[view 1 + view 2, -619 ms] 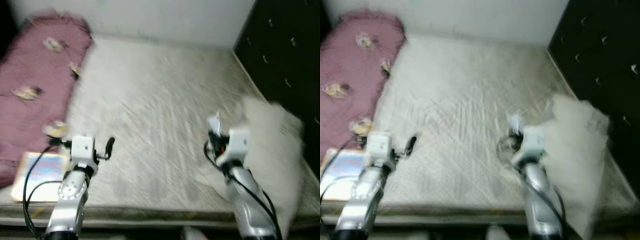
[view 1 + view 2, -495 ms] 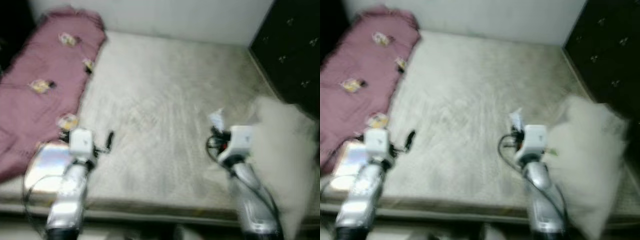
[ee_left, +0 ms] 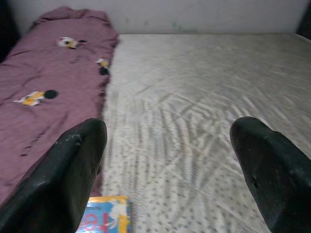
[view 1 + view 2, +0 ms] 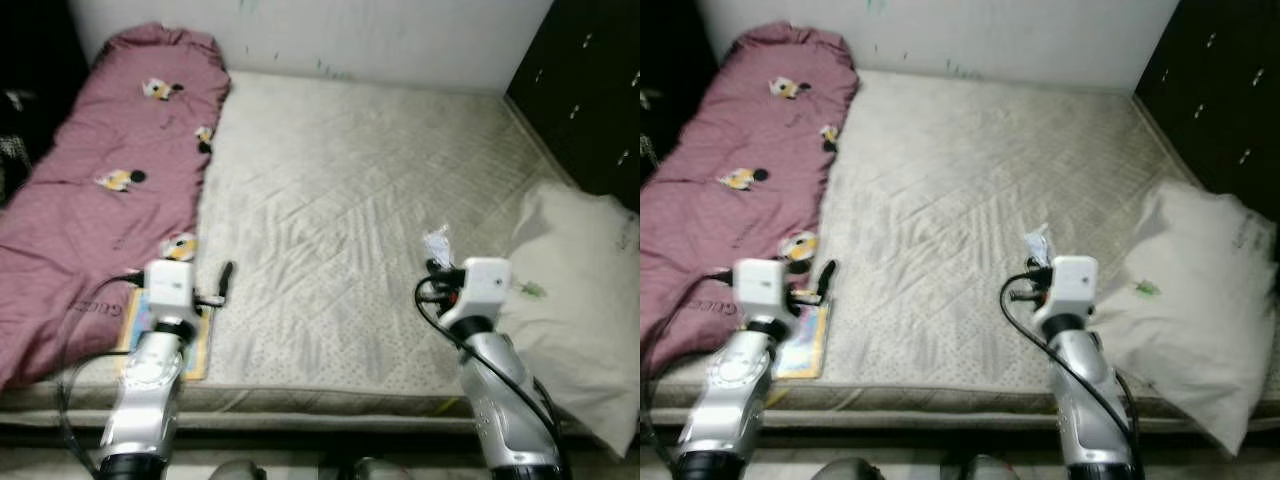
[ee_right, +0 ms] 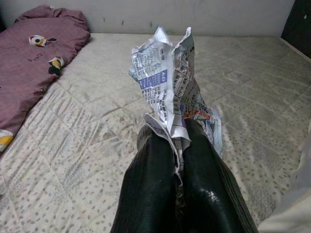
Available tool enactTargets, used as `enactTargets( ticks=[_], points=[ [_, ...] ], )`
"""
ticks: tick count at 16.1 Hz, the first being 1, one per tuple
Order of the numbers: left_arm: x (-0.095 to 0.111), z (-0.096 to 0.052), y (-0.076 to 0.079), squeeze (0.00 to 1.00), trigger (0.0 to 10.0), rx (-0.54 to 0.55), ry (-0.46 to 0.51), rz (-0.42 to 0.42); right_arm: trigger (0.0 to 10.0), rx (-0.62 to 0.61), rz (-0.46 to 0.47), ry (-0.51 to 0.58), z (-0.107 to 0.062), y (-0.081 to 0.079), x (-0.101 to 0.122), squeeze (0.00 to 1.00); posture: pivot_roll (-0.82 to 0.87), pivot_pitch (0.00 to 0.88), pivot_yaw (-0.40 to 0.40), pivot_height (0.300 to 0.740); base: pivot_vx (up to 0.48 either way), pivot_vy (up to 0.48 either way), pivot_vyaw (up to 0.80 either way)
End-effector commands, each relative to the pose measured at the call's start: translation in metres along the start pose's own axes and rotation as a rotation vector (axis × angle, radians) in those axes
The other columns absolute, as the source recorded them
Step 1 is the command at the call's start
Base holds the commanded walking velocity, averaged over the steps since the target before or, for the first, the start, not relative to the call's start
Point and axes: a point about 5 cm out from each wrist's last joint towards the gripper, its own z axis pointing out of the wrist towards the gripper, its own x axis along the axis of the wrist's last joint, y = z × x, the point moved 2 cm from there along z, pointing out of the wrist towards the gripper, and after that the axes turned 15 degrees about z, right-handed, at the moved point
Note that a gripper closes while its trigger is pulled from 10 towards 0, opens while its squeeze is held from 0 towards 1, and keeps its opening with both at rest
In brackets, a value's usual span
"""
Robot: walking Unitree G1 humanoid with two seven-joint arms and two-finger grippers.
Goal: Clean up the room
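Right hand [image 5: 180, 145] pinching crumpled printed wrapper [image 5: 167, 92] above bare mattress [image 4: 350, 200], beside white pillow [image 4: 580, 300]. Left hand [image 3: 170, 165] spread wide over mattress edge, near maroon blanket [image 4: 100, 190] and colourful book [image 4: 805, 340].

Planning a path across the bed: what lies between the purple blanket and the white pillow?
Bare quilted mattress in the left eye view, between the purple blanket and white pillow.

Maroon blanket [image 4: 100, 170] with cartoon prints, grey-white quilted dotted mattress [image 4: 360, 200], white pillow [image 4: 580, 300], blue-printed crumpled wrapper [image 5: 167, 82]
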Motion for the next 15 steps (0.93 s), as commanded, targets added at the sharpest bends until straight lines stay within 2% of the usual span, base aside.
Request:
enactTargets(
  ticks=[1, 4, 15],
  points=[
    [0.0045, 0.0016, 0.0019, 0.00, 10.0, -0.003, 0.013, 0.000, 10.0, -0.013, -0.009, 0.017, -0.0001, 0.0056, 0.0060, 0.00, -0.04, 0.038, -0.055, 0.740, 0.000, 0.000, -0.56],
    [0.0034, 0.0010, 0.0009, 0.00, 10.0, 0.002, 0.008, -0.009, 10.0, -0.014, -0.010, 0.014, 0.0001, 0.0052, 0.0054, 0.00, -0.04, 0.038, -0.055, 0.740, 0.000, 0.092, -0.75],
    [0.0029, 0.0019, 0.0001, 0.00, 10.0, 0.006, 0.000, -0.017, 10.0, -0.010, -0.016, 0.022, 0.0011, 0.0039, 0.0071, 0.00, -0.04, 0.047, -0.056, 0.740, 0.000, 0.480, 0.00]
  ],
)
